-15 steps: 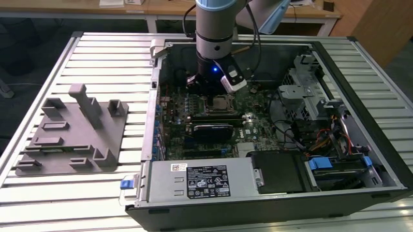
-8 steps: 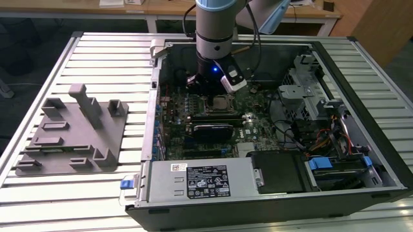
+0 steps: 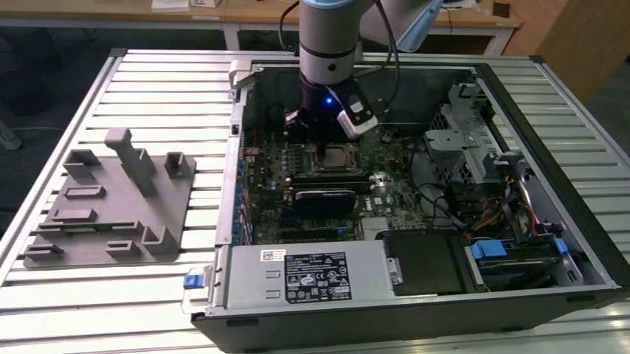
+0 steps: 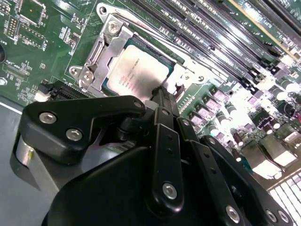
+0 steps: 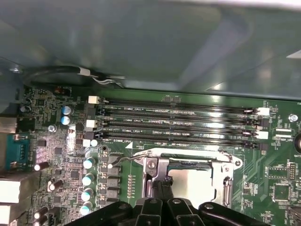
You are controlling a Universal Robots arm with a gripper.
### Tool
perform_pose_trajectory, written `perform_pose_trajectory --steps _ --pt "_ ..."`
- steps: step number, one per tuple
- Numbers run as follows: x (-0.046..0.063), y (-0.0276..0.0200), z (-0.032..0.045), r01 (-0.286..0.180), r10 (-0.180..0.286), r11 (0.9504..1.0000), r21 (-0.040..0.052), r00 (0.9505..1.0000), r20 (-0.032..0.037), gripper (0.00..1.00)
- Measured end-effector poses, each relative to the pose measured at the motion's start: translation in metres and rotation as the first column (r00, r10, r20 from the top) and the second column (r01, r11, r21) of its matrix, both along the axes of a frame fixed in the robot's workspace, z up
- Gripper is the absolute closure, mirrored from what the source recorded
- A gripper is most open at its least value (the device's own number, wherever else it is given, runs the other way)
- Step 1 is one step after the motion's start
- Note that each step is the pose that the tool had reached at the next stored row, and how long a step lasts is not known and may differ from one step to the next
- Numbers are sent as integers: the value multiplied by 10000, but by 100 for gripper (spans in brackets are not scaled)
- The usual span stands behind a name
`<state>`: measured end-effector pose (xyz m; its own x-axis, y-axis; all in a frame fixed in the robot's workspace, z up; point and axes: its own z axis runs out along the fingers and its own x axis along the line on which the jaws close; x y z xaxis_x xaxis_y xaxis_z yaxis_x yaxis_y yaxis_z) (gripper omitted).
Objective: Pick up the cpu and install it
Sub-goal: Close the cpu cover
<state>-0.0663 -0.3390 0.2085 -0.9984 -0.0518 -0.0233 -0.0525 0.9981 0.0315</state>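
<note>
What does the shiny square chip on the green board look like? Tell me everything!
The cpu is a thin, flat square with a silver-grey metal top that has faint print on it. It lies level on the green motherboard, inside a shiny metal frame. The gripper, fingers shut, has its tip at one edge of the chip. Whether it touches the chip cannot be told.

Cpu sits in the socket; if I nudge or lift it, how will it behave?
The cpu looks thin and flat with a metal top: probably stiff and light. That shiny top is likely slippery. It lies within the socket frame, so a sideways push would probably be stopped, not slide it.
</note>
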Motion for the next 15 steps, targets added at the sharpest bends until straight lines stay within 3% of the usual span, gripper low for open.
perform_pose_trajectory --steps 8,15 --pt "0 0 121 -1 1 10000 0 10000 0 89" --pt "4 0 125 -3 3 10000 -1 10000 -1 89"
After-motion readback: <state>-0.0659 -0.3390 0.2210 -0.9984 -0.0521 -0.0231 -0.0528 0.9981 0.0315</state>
